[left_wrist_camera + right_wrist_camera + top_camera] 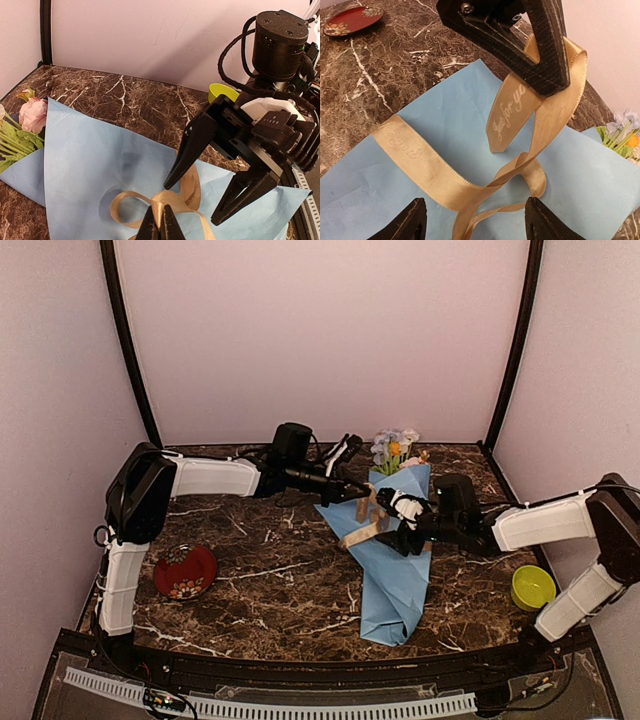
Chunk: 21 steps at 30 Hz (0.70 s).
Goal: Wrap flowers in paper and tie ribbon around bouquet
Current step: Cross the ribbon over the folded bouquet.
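Note:
The bouquet lies on the marble table, a long light-blue paper (395, 580) cone with the flowers (393, 448) sticking out at its far end. The tan ribbon (362, 525) crosses the cone's middle in loose loops. My left gripper (161, 223) is shut on a raised fold of the ribbon (125, 205) just above the paper. In the right wrist view its fingers (542, 50) hold the ribbon (420, 160) up, a printed tail hanging down. My right gripper (477, 225) stands open over the ribbon loops with nothing between its fingertips (172, 182).
A red patterned dish (185, 571) sits at the near left of the table. A lime-green cup (533, 587) stands by the right arm's base. Walls close the table on three sides.

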Tool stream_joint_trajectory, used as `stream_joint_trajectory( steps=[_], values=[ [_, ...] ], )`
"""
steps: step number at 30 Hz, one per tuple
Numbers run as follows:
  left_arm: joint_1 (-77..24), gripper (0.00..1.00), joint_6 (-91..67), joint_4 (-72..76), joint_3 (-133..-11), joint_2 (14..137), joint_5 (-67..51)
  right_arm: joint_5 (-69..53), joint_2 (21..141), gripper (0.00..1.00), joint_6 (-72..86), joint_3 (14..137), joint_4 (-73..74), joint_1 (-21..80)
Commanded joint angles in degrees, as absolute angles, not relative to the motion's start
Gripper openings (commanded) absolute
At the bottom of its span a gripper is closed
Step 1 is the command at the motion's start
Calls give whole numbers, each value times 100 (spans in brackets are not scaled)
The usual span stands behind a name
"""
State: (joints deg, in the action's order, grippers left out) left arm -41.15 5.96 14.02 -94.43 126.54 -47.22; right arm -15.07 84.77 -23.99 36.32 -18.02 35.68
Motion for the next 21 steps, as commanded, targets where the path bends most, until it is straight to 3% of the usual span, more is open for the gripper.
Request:
stream_joint_trajectory(
  steps=[1,6,14,16,18,21],
  values=[
    [-4123,0,641,1372,-9390,12480,-4847,-1242,8794,67,-2918,3826,-2405,3646],
    [-4126,0,658,1358,-9404,12480,-4852,-1491,9086,57,-3112,4086,-2104,3658],
    [-4131,0,650,1357,-9404,12480,-4904,-1840,9161,50,-2984,4193,-2094,3682],
    [-4123,0,642,1360,-9411,12480,-4913,-1869,9284,38,-2924,4301,-1942,3680],
    [-4124,0,649,1326,-9421,12479,-4921,-1879,9300,18,-2716,4435,-1733,3679],
    [-4130,0,691,1264,-9426,12451,-4915,-2097,9245,7,-2483,4643,-1200,3638]
  ],
)
